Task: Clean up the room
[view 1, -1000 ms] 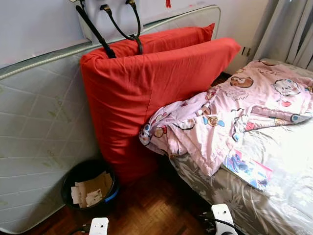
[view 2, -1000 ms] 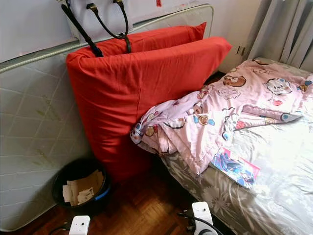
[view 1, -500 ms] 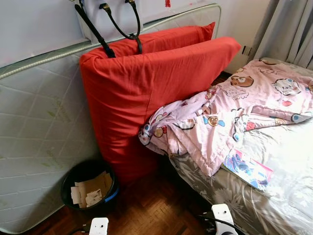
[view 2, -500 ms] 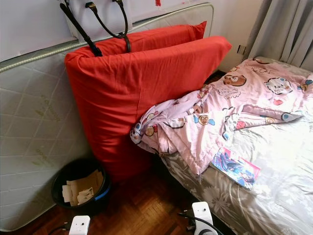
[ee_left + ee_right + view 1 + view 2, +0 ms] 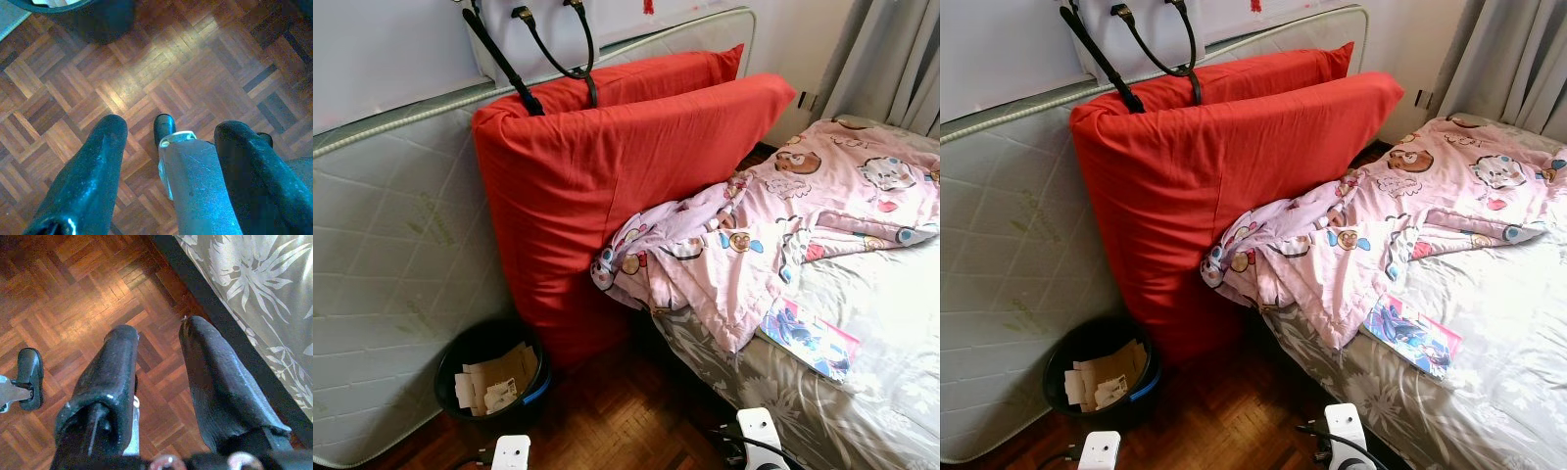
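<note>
While both tools (image 5: 168, 132) (image 5: 159, 345) hang spread over parquet (image 5: 146, 63), the blanket (image 5: 773, 235) lies well ahead

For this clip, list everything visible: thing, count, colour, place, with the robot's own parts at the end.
Mattress: one, pale grey quilted, on edge against the wall at left.
Cushions: two, red, leaning on the mattress.
Bag handles: black, hanging above the cushions.
Blanket: one, pink cartoon print, crumpled on the bed.
Bed: one, grey leaf-print sheet, right.
Booklet: one, colourful, on the sheet below the blanket.
Bin: one, black, on the floor, holding cardboard scraps.
Floor: brown parquet.
Curtain: grey, upper right.
Left tool: black fingers apart, above the floor.
Right tool: black fingers apart, beside the bed edge.
</note>
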